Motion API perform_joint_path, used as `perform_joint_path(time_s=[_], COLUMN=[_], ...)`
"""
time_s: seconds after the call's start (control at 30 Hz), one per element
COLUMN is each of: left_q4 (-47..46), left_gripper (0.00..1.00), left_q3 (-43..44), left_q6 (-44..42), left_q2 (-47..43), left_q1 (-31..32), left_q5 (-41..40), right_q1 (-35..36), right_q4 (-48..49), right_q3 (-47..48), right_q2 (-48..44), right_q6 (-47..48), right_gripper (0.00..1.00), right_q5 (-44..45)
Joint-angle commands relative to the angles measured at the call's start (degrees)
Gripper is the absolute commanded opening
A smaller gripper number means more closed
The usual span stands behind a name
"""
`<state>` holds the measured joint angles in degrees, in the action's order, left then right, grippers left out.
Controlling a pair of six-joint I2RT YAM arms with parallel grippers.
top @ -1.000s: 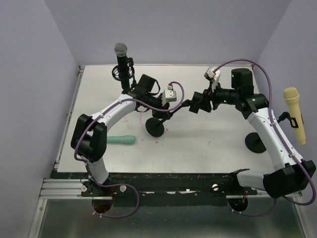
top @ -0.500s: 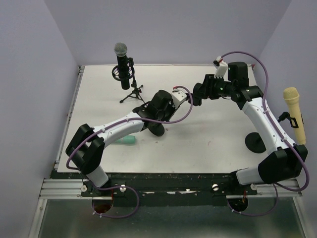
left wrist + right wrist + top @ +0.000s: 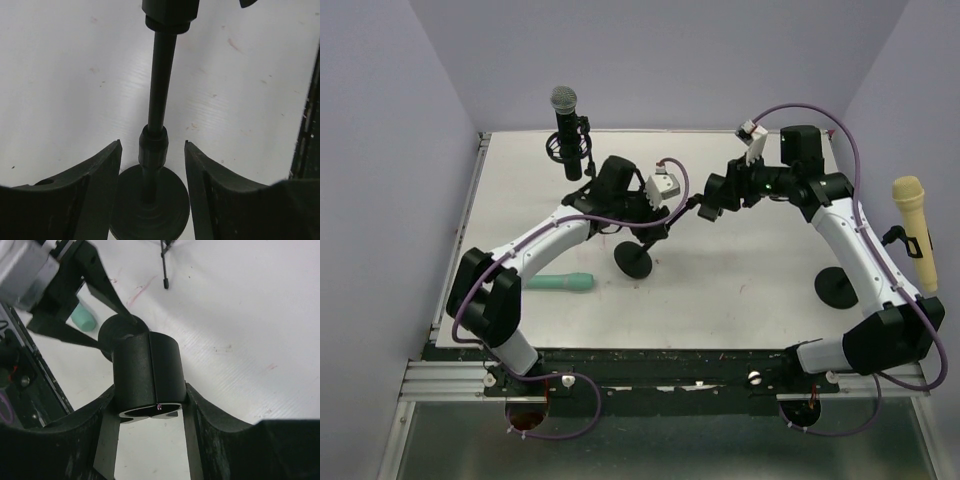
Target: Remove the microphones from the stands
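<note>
The left pincer (image 3: 152,152) stood open astride the stand pole (image 3: 161,80), not touching it. The right pincer (image 3: 150,397) clamped the stand clip (image 3: 147,365). The teal microphone (image 3: 560,283) lay flat on the bench (image 3: 750,270).

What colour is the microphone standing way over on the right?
Pale yellow. The pale yellow handheld microphone shows best in the top external view.

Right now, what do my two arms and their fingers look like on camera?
Left arm and right arm match: white shells on the links, black joints. A purple cable loops along each to the wrist, where a small grey-white camera module sits. The fingers are matte black, broad, tapering wedges.
</note>
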<state>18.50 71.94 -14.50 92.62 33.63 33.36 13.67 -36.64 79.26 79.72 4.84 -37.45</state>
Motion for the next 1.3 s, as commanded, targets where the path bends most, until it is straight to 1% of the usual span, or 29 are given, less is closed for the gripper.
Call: perform_joint_path(time_s=[0.0, 0.07, 0.2, 0.27, 0.3, 0.33, 0.43, 0.47, 0.53, 0.6, 0.63, 0.67, 0.7, 0.73, 0.77, 0.8, 0.83, 0.87, 0.93, 0.97, 1.0, 1.1, 1.13, 1.17, 1.2, 1.23, 1.27], left_q4=[10.92, 16.72, 20.94, 23.59, 24.03, 23.52, 22.8, 22.89, 20.71, 15.1, 9.42, 0.92, -9.43, -17.72, -23.45, -27.69, -26.6, -22.32, -13.37, -10.88, -9.72, -10.76, -10.59, -9.63, -8.06, -7.78, -8.48], left_gripper=[0.61, 0.59, 0.54, 0.49, 0.46, 0.4, 0.07, 0.0, 0.0, 0.0, 0.0, 0.0, 0.0, 0.0, 0.0, 0.0, 0.0, 0.0, 0.0, 0.0, 0.0, 0.0, 0.09, 0.34, 0.62, 0.72, 0.84], left_q3=[4.07, 7.75, 11.54, 13.48, 13.92, 13.75, 13.57, 13.84, 13.31, 11.04, 8.42, 4.39, -2.18, -7.55, -11.0, -12.16, -10.61, -7.2, -0.96, 0.81, 1.88, 0.75, 0.57, 0.92, 1.53, 1.27, 0.05], left_q6=[-13.77, -18.17, -20.21, -21.35, -21.36, -20.92, -20.65, -20.57, -16.9, -10.76, -5.15, 2.21, 10.9, 16.47, 20.26, 20.82, 19.26, 18.64, 21.25, 22.4, 23.02, 22.33, 21.63, 21.1, 19.7, 17.34, 15.84], left_q2=[3.52, 6.77, 11.43, 13.98, 14.69, 15.22, 15.57, 15.57, 14.53, 11.46, 8.66, 5.33, 0.68, -2.85, -5.32, -5.52, -4.04, -2.11, 2.55, 4.05, 4.84, 4.42, 4.15, 3.97, 3.28, 2.57, 1.17], left_q1=[-3.39, -3.31, -3.04, -2.69, -2.43, -2.16, -1.37, -1.28, -1.2, -1.28, -1.37, -1.2, -0.33, 1.34, 3.18, 5.11, 6.61, 7.58, 8.03, 7.95, 7.86, 7.77, 7.6, 7.42, 6.98, 6.2, 5.58], left_q5=[26.13, 27.01, 28.51, 29.47, 30.0, 30.0, 26.94, 25.71, 22.81, 19.65, 16.76, 9.69, -5.18, -19.86, -35.58, -43.48, -45.91, -46.11, -45.24, -44.1, -43.48, -40.84, -40.4, -39.09, -35.51, -29.73, -26.19], right_q1=[0.48, 0.48, 0.48, 0.57, 0.48, 0.48, 0.48, 0.48, 0.48, 0.48, 0.48, 0.48, 0.48, 0.39, 0.22, -0.22, -0.4, -0.57, -0.58, -0.66, -0.58, -0.58, -0.58, -0.58, -0.58, -0.58, -0.58], right_q4=[-2.66, -1.33, -2.9, -3.96, -4.31, -4.49, -2.57, -1.6, 0.95, 3.23, 3.42, 2.72, 1.41, -0.86, -2.19, -2.47, -1.51, -0.37, -0.09, -0.7, -1.15, -1.33, -1.24, -1.15, -1.06, -0.97, -0.97], right_q3=[-5.77, -7.8, -7.29, -6.58, -6.49, -6.4, -6.84, -6.93, -6.93, -6.06, -5.09, -3.61, -2.29, -0.97, -0.34, -0.95, -2.35, -3.66, -5.26, -5.35, -5.44, -4.38, -3.95, -3.59, -3.16, -2.98, -2.8], right_q2=[-5.88, -8.43, -8.36, -7.31, -6.87, -6.77, -6.86, -6.86, -6.69, -5.9, -5.11, -3.54, -1.78, -0.2, 1.47, 2.18, 2.02, 1.49, 1.22, 1.4, 1.4, 1.05, 0.87, 0.79, 0.61, 0.52, 0.17], right_q6=[17.74, 20.63, 23.02, 23.28, 23.28, 23.2, 21.18, 19.96, 14.79, 6.63, 2.5, -1.9, -4.72, -9.36, -12.46, -15.62, -18.09, -20.2, -21.1, -20.58, -19.79, -17.07, -16.28, -15.14, -13.91, -11.89, -10.13], right_gripper=[0.01, 0.01, 0.01, 0.01, 0.01, 0.01, 0.01, 0.01, 0.01, 0.01, 0.01, 0.01, 0.01, 0.01, 0.01, 0.01, 0.01, 0.01, 0.01, 0.01, 0.01, 0.01, 0.01, 0.01, 0.01, 0.01, 0.01], right_q5=[-4.48, -3.68, -3.33, -3.16, -3.41, -3.59, -3.25, -2.28, 1.31, 7.18, 10.18, 12.73, 13.8, 13.64, 12.33, 10.14, 7.86, 6.7, 5.11, 5.02, 5.63, 6.87, 6.87, 6.6, 6.25, 5.82, 5.12])
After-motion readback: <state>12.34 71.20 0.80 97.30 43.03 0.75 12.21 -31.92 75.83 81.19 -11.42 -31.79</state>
